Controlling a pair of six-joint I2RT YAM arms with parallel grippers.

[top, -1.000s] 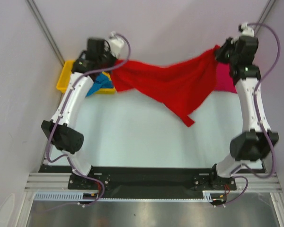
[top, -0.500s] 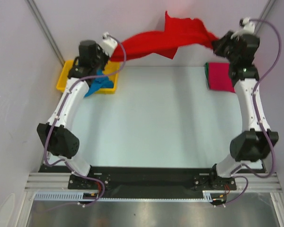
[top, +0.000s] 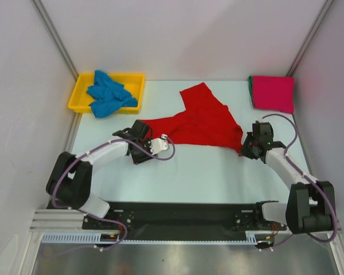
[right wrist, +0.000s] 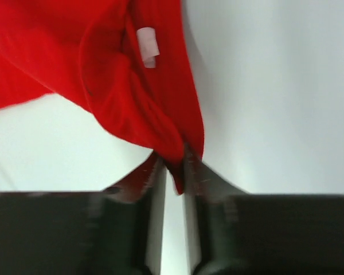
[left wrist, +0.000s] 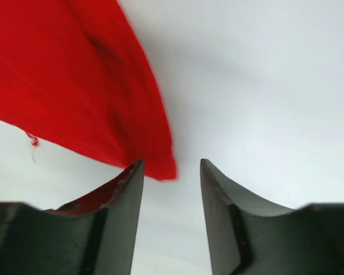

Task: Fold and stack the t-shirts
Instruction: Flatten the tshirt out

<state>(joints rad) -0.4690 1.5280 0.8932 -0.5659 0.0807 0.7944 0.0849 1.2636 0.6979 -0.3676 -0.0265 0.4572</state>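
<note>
Red t-shirt (top: 203, 120) on white table (top: 206, 169) between pale walls (top: 183, 34); left hand (left wrist: 171, 167) open, right hand (right wrist: 172, 172) tight on it.

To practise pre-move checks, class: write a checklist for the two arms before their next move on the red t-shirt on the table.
1. Left gripper free of the bright red cloth t-shirt: ok, jaws apart.
2. Right gripper free: not ok, pinching a red edge.
3. Red t-shirt flat on the white table: not ok, wrinkled.
4. Folded magenta-pink cloth t-shirt neat, far right: ok.
5. Crumpled blue cloth t-shirt inside the yellow plastic tray: ok.
</note>
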